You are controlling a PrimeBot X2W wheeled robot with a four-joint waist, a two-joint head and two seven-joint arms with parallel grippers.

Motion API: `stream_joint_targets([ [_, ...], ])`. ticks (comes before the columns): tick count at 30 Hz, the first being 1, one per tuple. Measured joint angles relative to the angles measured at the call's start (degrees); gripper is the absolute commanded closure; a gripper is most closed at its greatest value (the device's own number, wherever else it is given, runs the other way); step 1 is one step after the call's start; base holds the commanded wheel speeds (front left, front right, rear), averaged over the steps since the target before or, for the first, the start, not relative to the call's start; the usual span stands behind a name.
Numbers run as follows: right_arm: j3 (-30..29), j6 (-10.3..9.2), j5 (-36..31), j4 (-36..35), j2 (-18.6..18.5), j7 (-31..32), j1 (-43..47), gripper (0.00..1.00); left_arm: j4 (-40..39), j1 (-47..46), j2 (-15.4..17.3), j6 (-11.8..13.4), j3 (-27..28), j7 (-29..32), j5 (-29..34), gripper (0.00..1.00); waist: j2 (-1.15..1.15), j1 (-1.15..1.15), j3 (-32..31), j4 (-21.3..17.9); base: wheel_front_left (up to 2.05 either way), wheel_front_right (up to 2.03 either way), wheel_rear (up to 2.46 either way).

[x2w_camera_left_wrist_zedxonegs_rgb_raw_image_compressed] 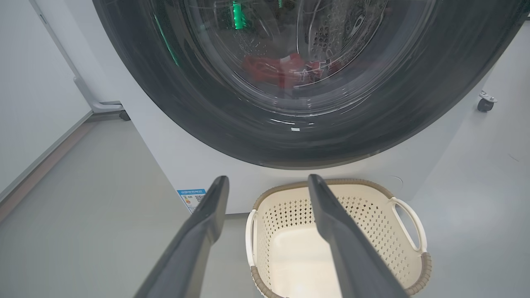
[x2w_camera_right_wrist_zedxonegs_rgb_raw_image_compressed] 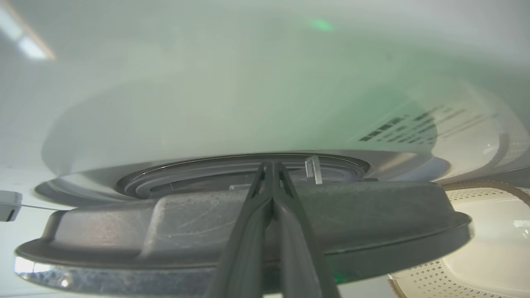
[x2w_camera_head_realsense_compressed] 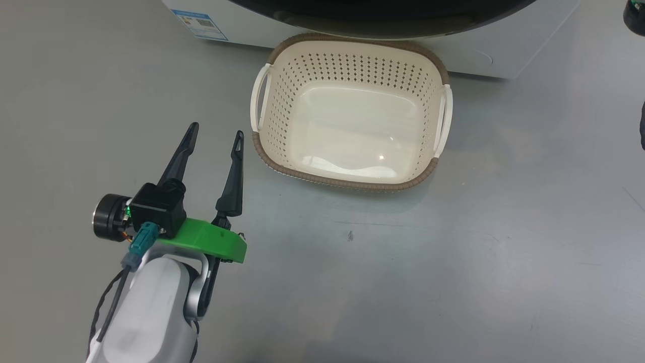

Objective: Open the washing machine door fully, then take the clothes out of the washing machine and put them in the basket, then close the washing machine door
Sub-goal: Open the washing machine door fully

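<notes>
Basket (x2w_camera_head_realsense_compressed: 352, 65) sits below the washing machine door (x2w_camera_left_wrist_zedxonegs_rgb_raw_image_compressed: 186, 111); left fingers (x2w_camera_head_realsense_compressed: 181, 154) spread apart, right fingers (x2w_camera_right_wrist_zedxonegs_rgb_raw_image_compressed: 252, 240) pressed together at its edge.

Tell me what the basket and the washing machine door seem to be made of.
The basket: probably moulded cream plastic, slightly glossy, with punched holes and a sheen on its floor; the brown rim band looks woven, material unclear. The washing machine door: glossy dark rim, likely plastic, around a clear centre, apparently glass, with reflections and red clothes showing through.
</notes>
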Motion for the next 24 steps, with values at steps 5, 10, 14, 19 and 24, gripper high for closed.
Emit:
stream_joint_targets([
  [5,0.3,0.93,0.4,0.5,-0.2,1.7,0.0,1.00,0.0,0.0,0.0,0.2,0.0,0.0,0.0,0.00,0.00,0.00,-0.1,-0.3,0.00,0.00,0.00],
  [10,0.7,2.77,0.9,1.5,-0.4,3.0,0.6,1.00,0.3,0.0,0.0,0.4,0.1,0.0,0.0,0.00,0.00,0.00,-0.8,-0.6,0.00,0.00,0.00],
  [14,0.9,3.71,1.4,1.8,-0.3,4.0,1.7,1.00,0.5,0.0,0.0,0.5,0.1,0.0,0.0,0.00,0.00,0.00,-1.6,-0.9,0.00,0.00,0.00],
  [19,1.7,4.85,1.4,1.9,-0.5,5.5,2.8,1.00,0.8,0.0,0.0,0.5,0.3,0.0,0.0,0.00,0.00,0.00,-2.6,-1.3,0.00,0.00,0.00],
  [24,2.2,6.38,2.0,1.9,-0.1,7.0,4.1,1.00,1.5,0.0,0.0,0.5,0.5,0.0,0.0,0.00,0.00,0.00,-3.7,-1.7,0.00,0.00,0.00],
])
